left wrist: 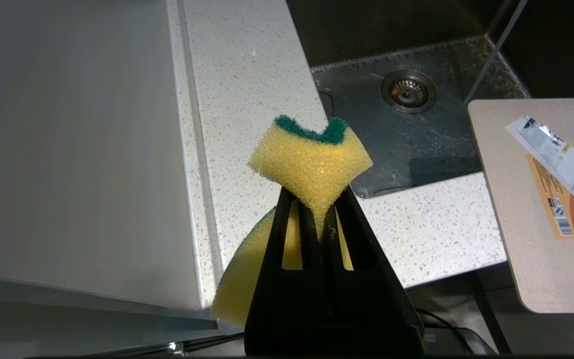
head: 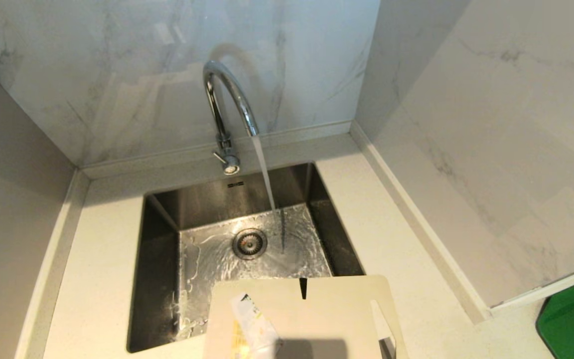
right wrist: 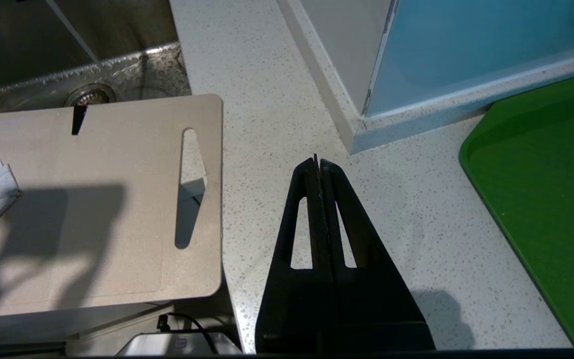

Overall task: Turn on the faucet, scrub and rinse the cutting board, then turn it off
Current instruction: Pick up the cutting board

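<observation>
Here, the beige cutting board [head: 312, 319], slot-handled and labelled, overhangs the sink's [head: 157, 234] front edge; left gripper [left wrist: 317, 209] clamps a sponge [left wrist: 312, 162], right gripper [right wrist: 318, 162] closed empty beside the board

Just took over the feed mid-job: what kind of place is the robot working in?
Most likely a kitchen sink corner. A chrome faucet runs water into a steel sink set in a speckled countertop, with marble-look wall panels behind. A cutting board overhangs the basin, and the left gripper holds a sponge.

both grippers closed — left [left wrist: 319, 212], right [right wrist: 320, 162]
</observation>
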Controlling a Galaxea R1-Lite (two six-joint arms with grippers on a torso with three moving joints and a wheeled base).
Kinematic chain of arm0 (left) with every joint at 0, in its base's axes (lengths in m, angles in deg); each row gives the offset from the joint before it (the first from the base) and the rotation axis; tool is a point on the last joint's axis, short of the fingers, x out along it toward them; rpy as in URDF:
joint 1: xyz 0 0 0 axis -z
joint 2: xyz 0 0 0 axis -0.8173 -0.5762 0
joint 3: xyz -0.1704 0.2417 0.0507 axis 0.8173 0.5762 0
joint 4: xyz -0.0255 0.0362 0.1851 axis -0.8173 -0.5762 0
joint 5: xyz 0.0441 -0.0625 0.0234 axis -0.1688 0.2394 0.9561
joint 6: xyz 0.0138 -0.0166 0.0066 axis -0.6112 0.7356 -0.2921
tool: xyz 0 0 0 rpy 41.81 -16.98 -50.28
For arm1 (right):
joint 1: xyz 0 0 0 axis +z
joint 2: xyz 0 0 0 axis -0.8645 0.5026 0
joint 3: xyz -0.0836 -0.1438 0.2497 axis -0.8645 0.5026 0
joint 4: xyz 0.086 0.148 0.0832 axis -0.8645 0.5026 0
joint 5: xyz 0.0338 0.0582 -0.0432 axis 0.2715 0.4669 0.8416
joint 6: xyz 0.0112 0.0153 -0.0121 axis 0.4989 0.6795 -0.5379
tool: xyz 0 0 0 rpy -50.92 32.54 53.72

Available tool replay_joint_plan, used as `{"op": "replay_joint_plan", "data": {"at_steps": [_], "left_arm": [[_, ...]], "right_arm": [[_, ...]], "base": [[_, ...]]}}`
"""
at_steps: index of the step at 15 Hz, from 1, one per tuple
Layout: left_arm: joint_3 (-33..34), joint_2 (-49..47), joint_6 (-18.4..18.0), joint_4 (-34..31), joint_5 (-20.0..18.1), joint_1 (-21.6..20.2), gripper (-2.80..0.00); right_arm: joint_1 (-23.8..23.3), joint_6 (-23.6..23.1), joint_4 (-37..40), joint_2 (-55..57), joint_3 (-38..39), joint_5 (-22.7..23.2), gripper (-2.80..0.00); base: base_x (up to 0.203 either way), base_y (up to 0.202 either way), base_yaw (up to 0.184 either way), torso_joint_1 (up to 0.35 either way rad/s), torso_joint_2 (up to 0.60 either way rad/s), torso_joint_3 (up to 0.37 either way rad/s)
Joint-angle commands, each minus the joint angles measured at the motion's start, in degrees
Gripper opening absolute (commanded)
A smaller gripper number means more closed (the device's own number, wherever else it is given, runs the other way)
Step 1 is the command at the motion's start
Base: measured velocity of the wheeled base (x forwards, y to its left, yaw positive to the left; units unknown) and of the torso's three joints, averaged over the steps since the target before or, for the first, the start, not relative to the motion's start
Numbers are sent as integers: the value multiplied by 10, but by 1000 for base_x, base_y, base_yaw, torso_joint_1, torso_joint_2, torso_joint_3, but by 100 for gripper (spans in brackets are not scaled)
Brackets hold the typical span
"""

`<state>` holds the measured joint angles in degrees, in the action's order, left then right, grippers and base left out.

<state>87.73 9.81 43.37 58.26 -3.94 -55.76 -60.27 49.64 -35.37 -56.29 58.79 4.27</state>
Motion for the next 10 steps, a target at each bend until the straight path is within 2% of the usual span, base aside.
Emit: {"op": "replay_joint_plan", "data": {"at_steps": [1, 10], "left_arm": [[0, 1, 0, 0, 0, 0, -280], [0, 1, 0, 0, 0, 0, -280]], "right_arm": [[0, 0, 2, 0, 0, 1, -280], [0, 5, 46, 6, -16, 1, -280]], "base": [[0, 0, 0, 0, 0, 0], [0, 0, 0, 0, 0, 0]]}}
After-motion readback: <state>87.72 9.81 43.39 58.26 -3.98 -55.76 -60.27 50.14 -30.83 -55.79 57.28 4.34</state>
